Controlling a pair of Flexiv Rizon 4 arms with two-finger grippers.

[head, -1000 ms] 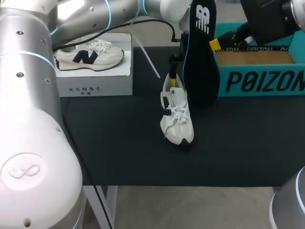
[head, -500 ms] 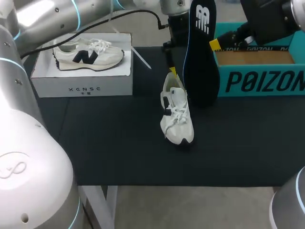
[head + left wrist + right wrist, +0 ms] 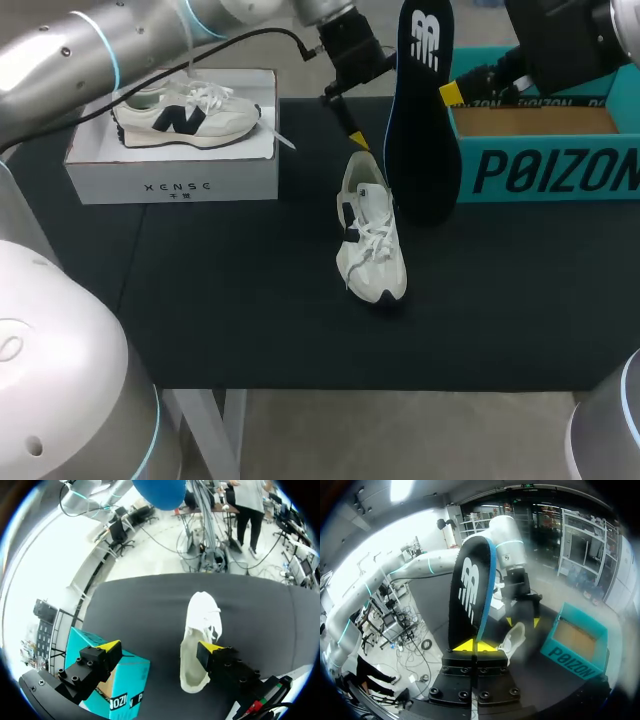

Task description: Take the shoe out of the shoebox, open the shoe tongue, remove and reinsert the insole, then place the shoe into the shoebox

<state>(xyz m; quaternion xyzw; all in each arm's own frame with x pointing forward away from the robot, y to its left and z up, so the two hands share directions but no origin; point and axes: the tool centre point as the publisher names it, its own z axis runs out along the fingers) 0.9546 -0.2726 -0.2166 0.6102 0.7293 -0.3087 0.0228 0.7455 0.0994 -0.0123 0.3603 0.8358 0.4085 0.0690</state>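
Since the earlier frames, the left arm has swung back toward the counter's far side, lifting the left tool (image 3: 350, 125) off the white shoe's heel. The shoe and the held insole have not shifted.

The black-surfaced counter (image 3: 250, 290) carries all items. An open teal cardboard shoebox (image 3: 550, 165) stands at its far right, with its brown interior floor visible. A white cardboard box (image 3: 170, 175) sits at the far left, with a second cream-and-black sneaker (image 3: 185, 112) lying on its top, side-on.

A long dark insole with a blue edge and a white logo (image 3: 420, 130) stands upright between the white shoe and the teal shoebox. Its lower end is near the counter beside the shoe's heel.

The white lace-up shoe (image 3: 370, 235) rests on its sole at mid-counter, outside the shoebox, laces up, toe toward the near edge.

The right tool (image 3: 475, 645) has its yellow tips pressed against the insole's edge from both sides, pinching it. The left tool, in its own wrist view (image 3: 159, 647), is spread wide and holds nothing. The shoe (image 3: 197, 620) lies under one finger and the shoebox (image 3: 127, 675) under the other.
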